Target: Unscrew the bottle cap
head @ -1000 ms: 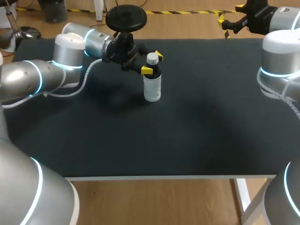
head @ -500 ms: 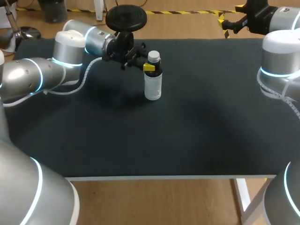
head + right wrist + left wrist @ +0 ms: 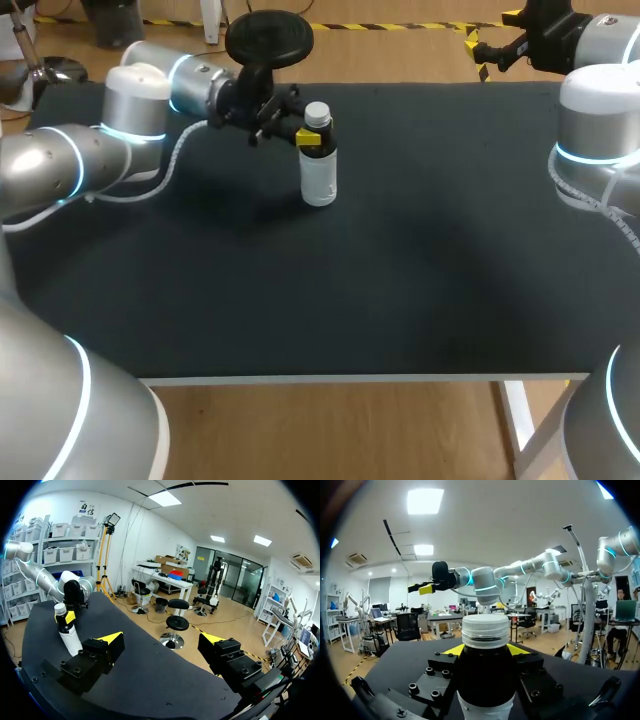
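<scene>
1. The dark bottle (image 3: 319, 175) with a white label round its lower part was stood roughly upright on the far part of the surface, left of its middle. Its white ribbed cap (image 3: 317, 113) was seated on the neck and not yet removed.
2. The bottle was held at the dark neck, just under the cap, by the left pincer (image 3: 308, 139), which was brought in level from the far left. In the left wrist view the finger blocks were seen pressed against the neck from both sides, so this pincer was clenched on the bottle.
3. The grip was judged to be placed below the cap on purpose. The body would be steadied against twisting while the cap was left bare for the other arm.
4. The right pincer (image 3: 162, 641) was released, with its yellow tips set wide and nothing between them. It was held over the far right corner, well apart from the bottle, and it was judged that it would have to be carried across to the cap.
5. The bottle was carried by a flat, matte black surface (image 3: 400, 280) with a pale front edge. Nothing in the room beyond it was found to bear on the task.
</scene>
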Available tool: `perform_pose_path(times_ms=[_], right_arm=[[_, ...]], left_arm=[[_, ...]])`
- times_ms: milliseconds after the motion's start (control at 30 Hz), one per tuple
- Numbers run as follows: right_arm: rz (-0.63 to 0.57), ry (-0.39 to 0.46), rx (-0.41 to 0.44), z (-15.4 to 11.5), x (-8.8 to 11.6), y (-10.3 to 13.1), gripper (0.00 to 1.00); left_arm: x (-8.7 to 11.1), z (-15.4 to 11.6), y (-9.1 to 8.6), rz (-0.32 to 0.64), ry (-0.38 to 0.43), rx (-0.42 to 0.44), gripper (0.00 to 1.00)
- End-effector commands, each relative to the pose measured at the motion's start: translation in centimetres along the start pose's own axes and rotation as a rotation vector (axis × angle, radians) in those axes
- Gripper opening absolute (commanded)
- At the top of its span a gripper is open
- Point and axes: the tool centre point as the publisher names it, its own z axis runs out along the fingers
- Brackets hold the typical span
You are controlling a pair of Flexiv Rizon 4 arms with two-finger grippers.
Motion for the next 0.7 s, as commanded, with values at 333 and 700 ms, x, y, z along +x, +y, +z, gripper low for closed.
perform_pose_path(times_ms=[333, 700], right_arm=[[0.0, -0.001, 0.001, 0.05, -0.01, 0.01, 1.0], [0.0, -0.001, 0.001, 0.05, -0.01, 0.01, 1.0]], left_arm=[[0.2, -0.43, -0.02, 0.006, -0.028, 0.0, 0.0], [0.21, -0.89, 0.17, -0.004, -0.048, 0.005, 0.0]])
